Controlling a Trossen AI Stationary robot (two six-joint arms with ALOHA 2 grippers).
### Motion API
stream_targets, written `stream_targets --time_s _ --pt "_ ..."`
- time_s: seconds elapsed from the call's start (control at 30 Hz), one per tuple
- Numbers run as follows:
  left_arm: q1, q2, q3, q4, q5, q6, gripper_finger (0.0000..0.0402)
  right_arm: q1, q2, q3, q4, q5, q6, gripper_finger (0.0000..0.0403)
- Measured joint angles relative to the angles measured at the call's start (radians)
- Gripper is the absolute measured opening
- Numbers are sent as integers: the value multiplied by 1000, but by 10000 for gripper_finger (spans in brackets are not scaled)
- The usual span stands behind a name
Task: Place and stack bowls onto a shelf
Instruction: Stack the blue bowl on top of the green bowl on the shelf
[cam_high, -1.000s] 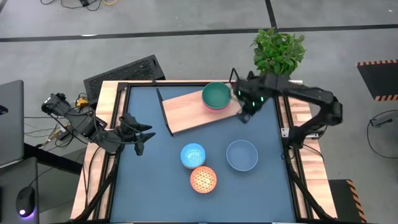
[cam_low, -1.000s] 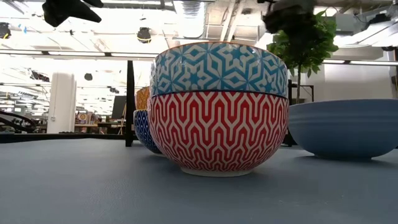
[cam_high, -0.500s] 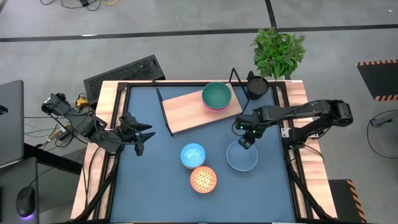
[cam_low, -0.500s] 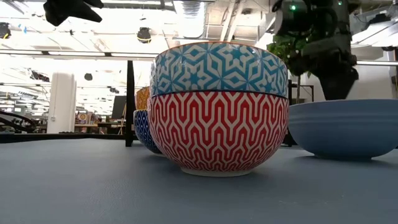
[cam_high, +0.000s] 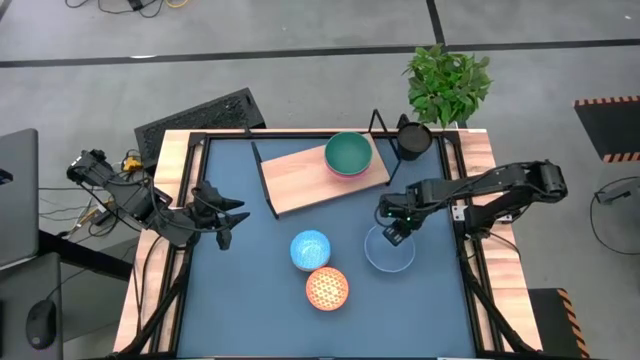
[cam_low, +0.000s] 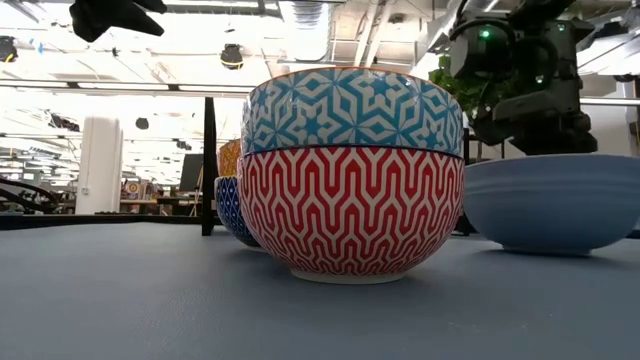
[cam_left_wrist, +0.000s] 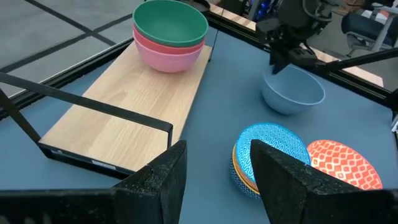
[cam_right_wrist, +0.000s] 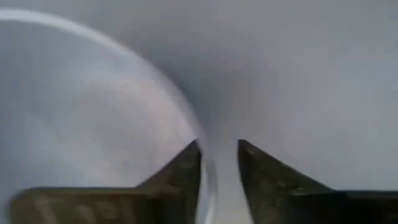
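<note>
A grey-blue bowl (cam_high: 390, 250) stands on the blue mat, right of centre. My right gripper (cam_high: 393, 232) points down at its far-right rim, with one finger on each side of the wall. The shelf (cam_high: 320, 178), a light-wood board with a black wire frame, lies at the far middle. At its right end a green bowl (cam_high: 348, 152) sits nested in a pink bowl (cam_left_wrist: 168, 56). A blue-patterned bowl (cam_high: 310, 249) and an orange-patterned bowl (cam_high: 327, 288) stand near the middle. My left gripper (cam_high: 225, 215) hangs open at the left, holding nothing. My right gripper has the grey-blue bowl's rim (cam_right_wrist: 210, 177) between its two fingers, one inside the bowl and one outside. The fingers come from above and point down, at the rim's far-right part (cam_high: 384, 238). The bowl's base rests on the mat.
A small black pot (cam_high: 412, 140) stands at the far right, beside the shelf's end, with a potted plant (cam_high: 448, 85) behind it. A black frame (cam_high: 470, 290) borders the mat. The blue-patterned bowl sits in another bowl (cam_left_wrist: 245, 180).
My right gripper has swung from above the shelf's right end toward the table's near edge and dropped onto the grey-blue bowl's far-right rim, with most of the descent in the first half second. My left arm has kept still.
</note>
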Motion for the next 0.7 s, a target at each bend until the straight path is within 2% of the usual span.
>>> stream_targets --time_s 0.1,0.13,0.37,0.57,0.7 --pt "0 0 0 0 0 0 162 3 -4 1 1 -10 13 39" --pt "0 0 0 0 0 0 162 3 -7 6 1 -14 15 27" --pt "0 0 0 0 0 -8 162 3 -4 112 -14 -38 13 28" --pt "0 0 0 0 0 -9 162 -31 -4 320 -91 -34 -78 28" --pt "0 0 0 0 0 -10 162 -96 -4 466 -142 24 -168 28"
